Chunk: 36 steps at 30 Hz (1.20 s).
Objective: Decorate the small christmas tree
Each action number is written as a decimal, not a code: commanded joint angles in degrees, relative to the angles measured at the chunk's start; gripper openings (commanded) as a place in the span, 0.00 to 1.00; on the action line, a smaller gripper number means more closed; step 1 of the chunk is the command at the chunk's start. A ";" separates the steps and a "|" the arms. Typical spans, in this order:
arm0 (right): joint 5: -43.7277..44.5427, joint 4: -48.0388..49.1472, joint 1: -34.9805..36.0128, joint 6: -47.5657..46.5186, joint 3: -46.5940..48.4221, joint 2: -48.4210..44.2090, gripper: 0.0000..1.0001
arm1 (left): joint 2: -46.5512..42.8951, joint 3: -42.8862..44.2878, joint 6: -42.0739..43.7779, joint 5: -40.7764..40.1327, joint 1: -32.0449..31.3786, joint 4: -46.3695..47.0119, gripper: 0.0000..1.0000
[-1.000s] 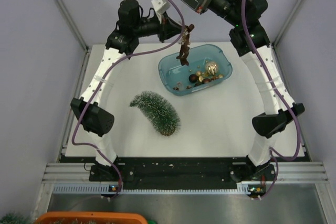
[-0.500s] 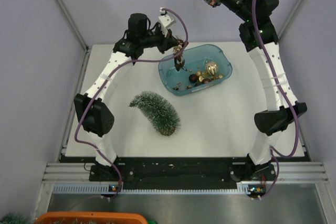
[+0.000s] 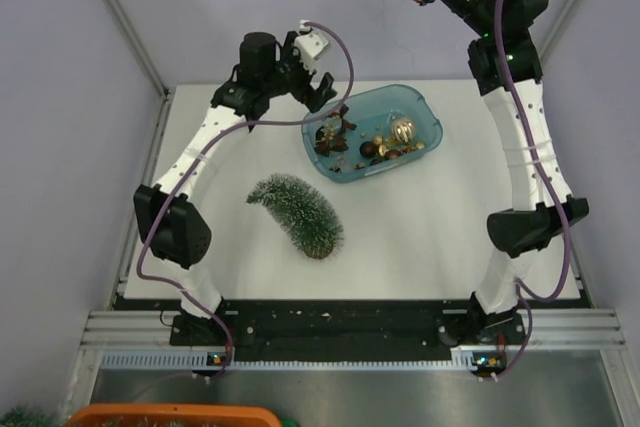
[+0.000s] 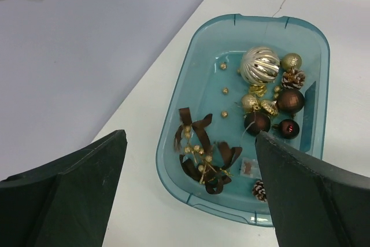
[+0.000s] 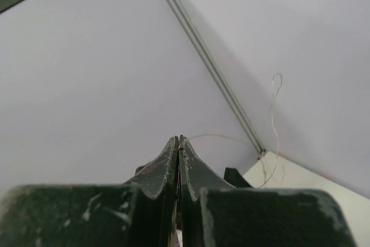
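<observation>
I see the small christmas tree lying on its side on the white table, a little left of centre in the overhead view, its round base toward the lower right and its tip curving to the upper left; nothing touches it. Up and to the right of it, apart from it, sits the translucent blue tray. In the tray's near-left end lies a tangle of brown ribbon garland with gold beads. Toward its far-right end are a ribbed pale-gold ball, a small gold ball, a pine cone and several dark brown balls, with loose gold beads scattered on the floor between and a second small pine cone by the near wall. My left gripper hangs above the tray's left end, fingers spread wide with nothing between them. My right gripper is raised high at the upper right of the overhead view, pointing at the wall, fingertips pressed together. A hair-thin thread trails to the right of its tips; I cannot tell whether it is pinched.
</observation>
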 commanded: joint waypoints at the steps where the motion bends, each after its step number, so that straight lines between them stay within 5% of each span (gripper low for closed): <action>1: -0.40 2.39 -1.76 1.58 5.57 -1.48 0.00 | -7.49 -2.48 -1.60 1.57 -0.21 4.84 0.99; 7: -1.90 5.28 -2.64 4.65 6.72 -3.14 0.00 | -8.30 -0.55 -0.85 13.79 -3.72 -0.06 0.99; 12: -3.12 6.78 -3.17 5.01 5.76 -6.83 0.00 | -4.61 0.33 6.38 11.60 -7.95 -3.25 0.99; 25: -4.10 8.72 -3.09 0.09 -2.24 -17.03 0.00 | 5.68 6.82 4.28 3.34 -12.69 6.33 0.96; 28: -3.66 8.72 -3.17 -0.70 -3.29 -18.70 0.00 | 7.00 9.20 3.22 4.56 -12.87 5.54 0.76; 33: -3.04 8.72 -3.17 -1.23 -4.96 -20.55 0.00 | 8.40 15.61 1.46 10.63 -13.75 1.51 0.07; 36: -2.25 8.37 -3.26 -1.76 -6.02 -21.51 0.00 | 7.71 17.03 0.59 9.16 -13.92 2.19 0.00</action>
